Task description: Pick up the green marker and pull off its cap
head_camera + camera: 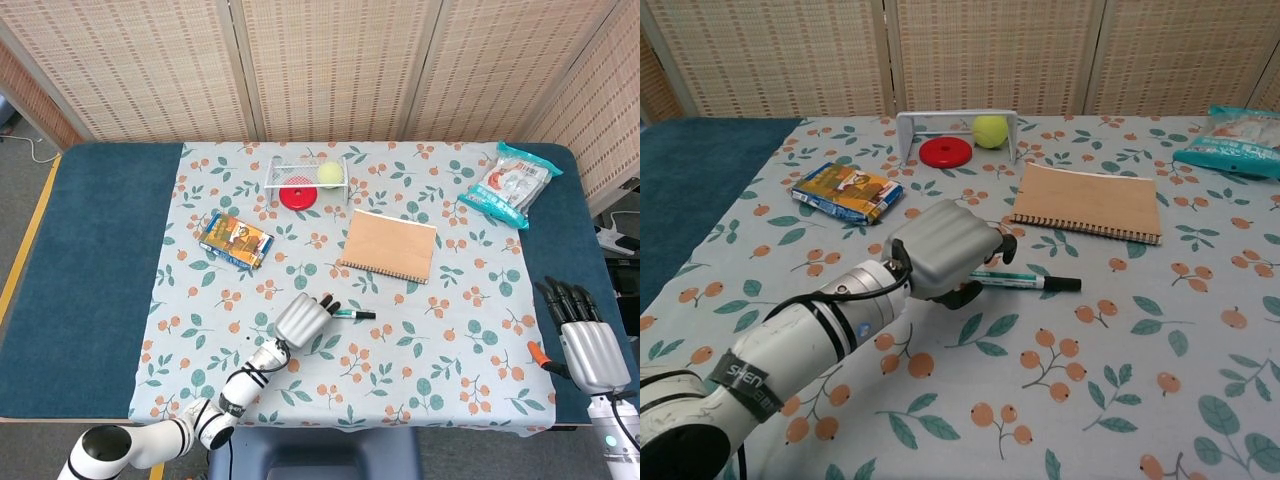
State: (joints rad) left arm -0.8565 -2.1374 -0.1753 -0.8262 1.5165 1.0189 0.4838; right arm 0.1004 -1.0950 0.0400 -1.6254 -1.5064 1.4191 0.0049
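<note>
the green marker (1025,280) lies flat on the flowered cloth of the desk (100,250), just in front of the brown notebook (1088,200), its black cap (1067,285) pointing to the right. the left robot hand (945,250) is over the marker's left end with fingers curled down; whether it grips the marker cannot be told. the right robot hand (583,340) waits at the desk's right edge, fingers apart, holding nothing.
</note>
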